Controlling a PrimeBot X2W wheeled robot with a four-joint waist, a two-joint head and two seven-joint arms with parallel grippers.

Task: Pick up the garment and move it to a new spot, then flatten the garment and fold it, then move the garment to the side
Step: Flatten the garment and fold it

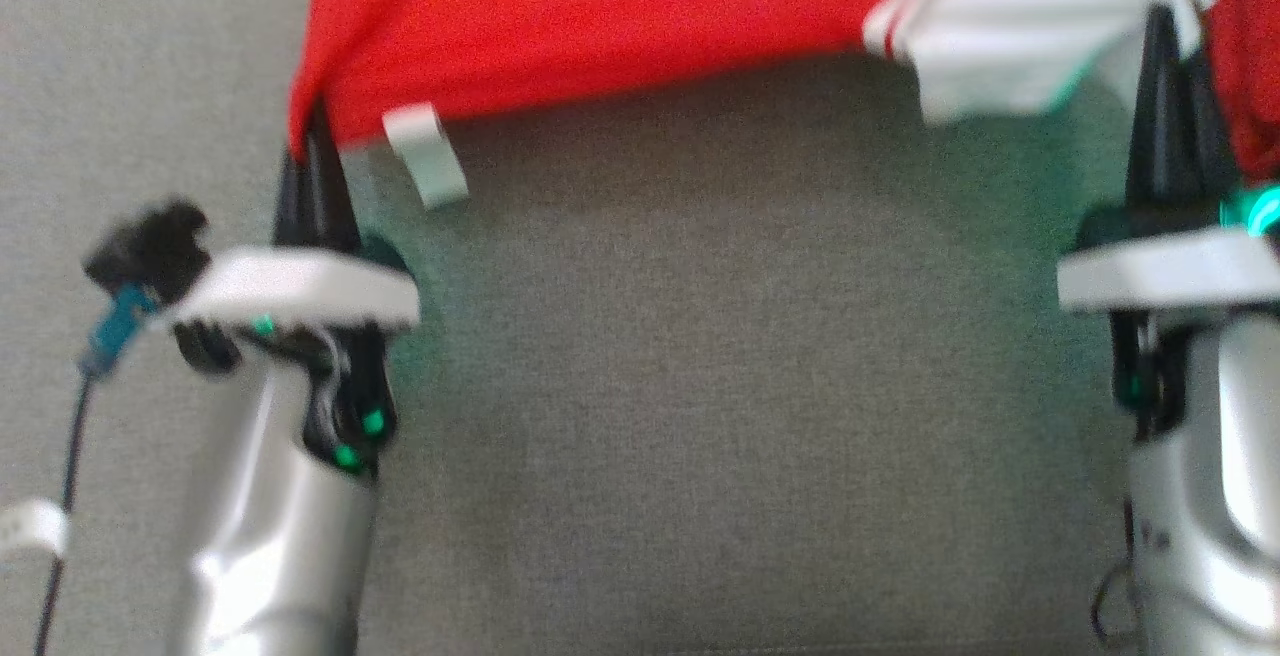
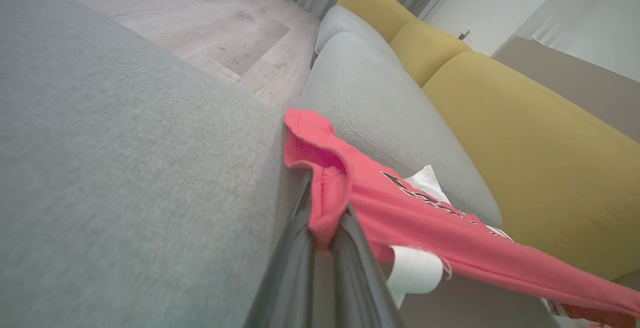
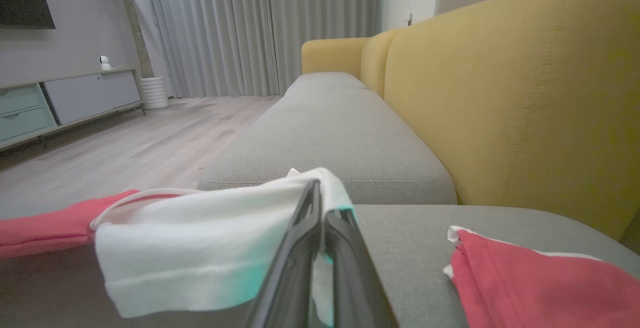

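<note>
Jaws: left gripper [image 1: 308, 151] pinched the red garment [image 1: 600, 26] hem at upper left; right gripper [image 1: 1162, 46] pinched its white sleeve [image 1: 1000, 36] at upper right.
Wrist views: these added a yellow backrest [image 3: 500, 93], curtains [image 3: 225, 28] and a wood floor [image 2: 200, 18].
Surface: grey sofa cushion [image 1: 720, 356] lay beneath the stretched garment.

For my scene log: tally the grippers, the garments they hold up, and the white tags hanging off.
Grippers: 2 (left gripper, right gripper)
Held garment: 1
Hanging white tag: 1
Total: 4
</note>
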